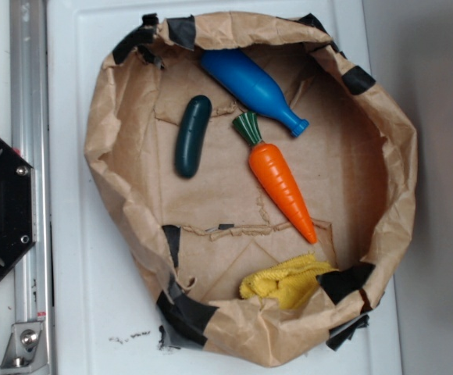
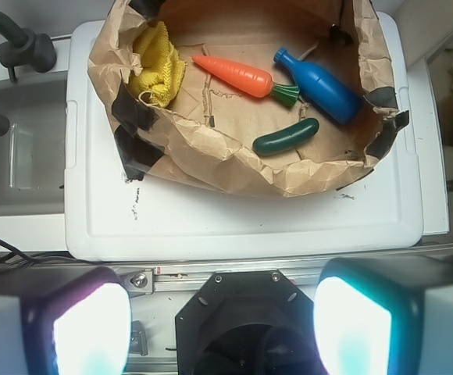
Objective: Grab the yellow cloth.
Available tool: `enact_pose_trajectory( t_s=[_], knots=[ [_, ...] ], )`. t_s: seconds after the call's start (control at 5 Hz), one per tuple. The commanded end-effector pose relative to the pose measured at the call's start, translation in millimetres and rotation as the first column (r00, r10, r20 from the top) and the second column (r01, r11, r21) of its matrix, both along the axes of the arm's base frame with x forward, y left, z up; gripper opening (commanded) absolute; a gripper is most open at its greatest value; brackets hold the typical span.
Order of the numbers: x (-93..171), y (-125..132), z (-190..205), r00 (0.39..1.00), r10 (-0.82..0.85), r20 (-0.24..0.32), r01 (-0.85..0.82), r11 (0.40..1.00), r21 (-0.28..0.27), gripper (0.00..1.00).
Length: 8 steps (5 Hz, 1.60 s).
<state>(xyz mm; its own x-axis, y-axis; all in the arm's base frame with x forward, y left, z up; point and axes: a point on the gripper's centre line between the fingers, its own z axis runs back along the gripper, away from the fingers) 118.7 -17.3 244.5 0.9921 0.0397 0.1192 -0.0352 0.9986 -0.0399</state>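
The yellow cloth (image 1: 287,281) lies bunched against the inner wall of the brown paper basin (image 1: 109,156), at its bottom right in the exterior view; in the wrist view the yellow cloth (image 2: 158,64) is at the upper left. My gripper (image 2: 222,328) does not show in the exterior view. In the wrist view it hovers high above the robot's black base (image 2: 250,328), far from the cloth. Its fingers (image 2: 90,328) stand wide apart with nothing between them.
Inside the paper basin lie an orange toy carrot (image 1: 283,187), a blue bottle (image 1: 251,87) and a dark green cucumber (image 1: 192,135). The basin sits on a white lid (image 2: 242,223). A metal rail (image 1: 30,180) and a grey sink (image 2: 16,148) lie beside it.
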Motion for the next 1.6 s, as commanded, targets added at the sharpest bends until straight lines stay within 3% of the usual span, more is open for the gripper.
enact_pose_trajectory(
  t_s=[0.0,0.2,0.4,0.6,0.8,1.0,1.2,1.4],
  knots=[
    [0,0,0,1.000,0.000,0.000,0.000,1.000,0.000,1.00],
    [42,24,-38,0.999,0.053,-0.011,-0.052,0.998,0.031,1.00],
    [91,27,-47,0.973,-0.098,0.211,0.102,0.995,-0.007,1.00],
    [124,27,-64,0.928,-0.186,0.323,0.189,0.982,0.022,1.00],
    [151,17,-90,0.895,-0.303,0.328,0.301,0.952,0.057,1.00],
    [163,-8,-113,0.846,-0.460,0.269,0.419,0.886,0.197,1.00],
    [174,-19,-141,0.829,-0.515,0.218,0.486,0.856,0.174,1.00],
    [179,-29,-160,0.792,-0.565,0.231,0.552,0.825,0.124,1.00]
  ],
)
